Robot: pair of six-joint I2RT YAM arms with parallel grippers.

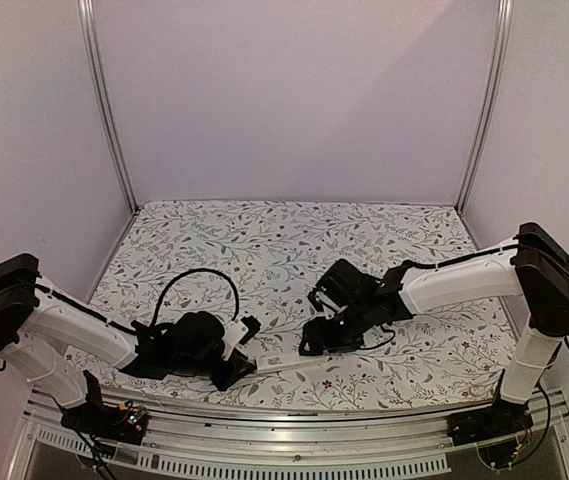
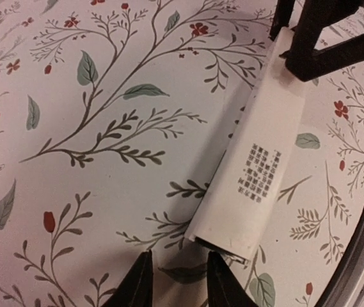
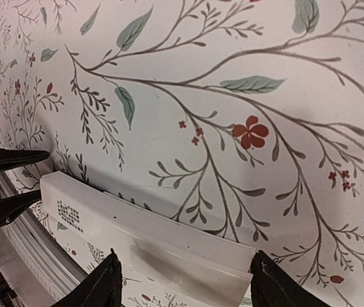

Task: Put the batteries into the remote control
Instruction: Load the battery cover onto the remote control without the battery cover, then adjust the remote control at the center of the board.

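Observation:
The remote control point(image 1: 282, 361) is a long white bar lying flat on the floral cloth near the front edge, between my two grippers. Its back faces up, with printed text point(image 2: 261, 173), and an open slot shows at the near end. My left gripper point(image 2: 180, 281) is open just off that end, with only cloth between its fingertips. My right gripper point(image 3: 185, 284) is open wide, its fingers straddling the other end of the remote control point(image 3: 156, 236) without pressing on it. The right gripper's dark fingers point(image 2: 316, 45) show over the far end in the left wrist view. No batteries are in view.
A metal rail point(image 1: 294, 420) runs along the table's front edge, close to the remote. The floral cloth point(image 1: 284, 240) covers the table, with plain walls and upright metal posts point(image 1: 109, 110) on three sides. The left gripper's fingers point(image 3: 2, 158) show at the left edge of the right wrist view.

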